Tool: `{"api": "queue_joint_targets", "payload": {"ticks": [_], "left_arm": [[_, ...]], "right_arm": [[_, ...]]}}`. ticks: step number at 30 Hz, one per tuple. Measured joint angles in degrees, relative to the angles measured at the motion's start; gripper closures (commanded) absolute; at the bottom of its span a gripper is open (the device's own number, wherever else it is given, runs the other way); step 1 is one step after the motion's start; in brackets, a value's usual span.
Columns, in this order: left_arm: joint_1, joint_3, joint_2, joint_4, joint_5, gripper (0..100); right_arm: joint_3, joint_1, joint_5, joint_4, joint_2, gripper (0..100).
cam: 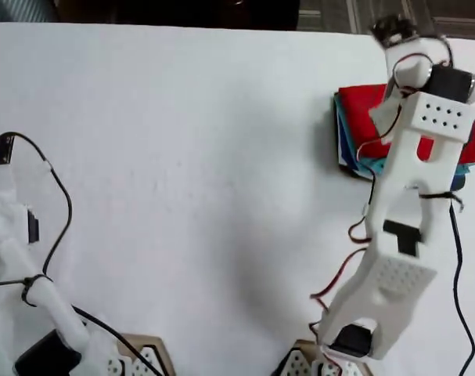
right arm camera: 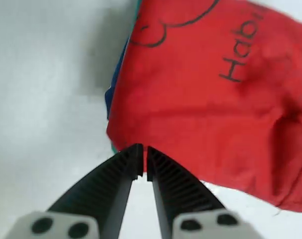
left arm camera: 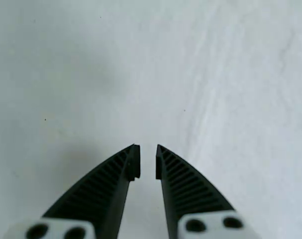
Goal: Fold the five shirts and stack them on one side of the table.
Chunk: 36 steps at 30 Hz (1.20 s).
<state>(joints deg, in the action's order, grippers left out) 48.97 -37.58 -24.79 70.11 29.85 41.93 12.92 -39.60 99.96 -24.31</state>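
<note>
Hovering low, my right claw (right arm camera: pixel 143 162) is pressed together bar a hairline slit and pinches nothing. Its tips sit at the hem of the red folded cloth shirt with black lettering (right arm camera: pixel 205 94). That shirt tops the stack of folded shirts (cam: pixel 358 117), teal and blue edges showing beneath, at one side of the white bench (cam: pixel 182 157), as the task wants. Judgement: folding looks done, though I cannot count five layers. My left claw (left arm camera: pixel 148 162), nearly closed and holding nothing, hangs over bare bench, well apart from the pile so nothing gets disturbed.
</note>
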Motion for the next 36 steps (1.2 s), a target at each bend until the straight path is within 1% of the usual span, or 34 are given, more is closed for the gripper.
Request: {"api": "queue_joint_targets", "payload": {"ticks": [4,8,14,19,23,25,27,31,33,36], "left_arm": [[0.0,0.0,0.0,0.0,0.0,92],[0.0,0.0,0.0,0.0,0.0,92],[0.0,0.0,0.0,0.0,0.0,92],[0.0,0.0,0.0,0.0,0.0,92],[0.0,0.4,0.0,0.3,0.0,92],[0.0,2.7,0.0,2.4,0.0,92],[-0.6,6.6,0.0,6.2,0.0,92],[-3.6,12.1,-1.8,14.9,-0.2,91],[-5.4,11.3,-4.5,15.4,-0.2,91],[-8.9,5.5,-11.2,14.0,-0.2,91]], "right_arm": [[-11.6,0.4,0.0,-4.1,2.5,98.0],[-19.7,1.8,0.2,-10.5,2.5,98.0],[-31.2,1.1,0.0,-19.3,3.3,98.0],[-30.3,-0.1,0.0,-19.0,7.4,98.0],[-26.5,-0.2,0.1,-14.6,15.3,98.0],[-25.6,-0.2,0.1,-11.3,21.1,98.0],[-25.5,-0.7,0.5,-8.1,27.9,98.0],[-30.2,-3.8,7.4,-5.9,42.3,98.0],[-36.7,-5.9,11.8,-8.0,48.8,98.0],[-50.5,-9.2,18.4,-15.0,57.2,98.0]]}}
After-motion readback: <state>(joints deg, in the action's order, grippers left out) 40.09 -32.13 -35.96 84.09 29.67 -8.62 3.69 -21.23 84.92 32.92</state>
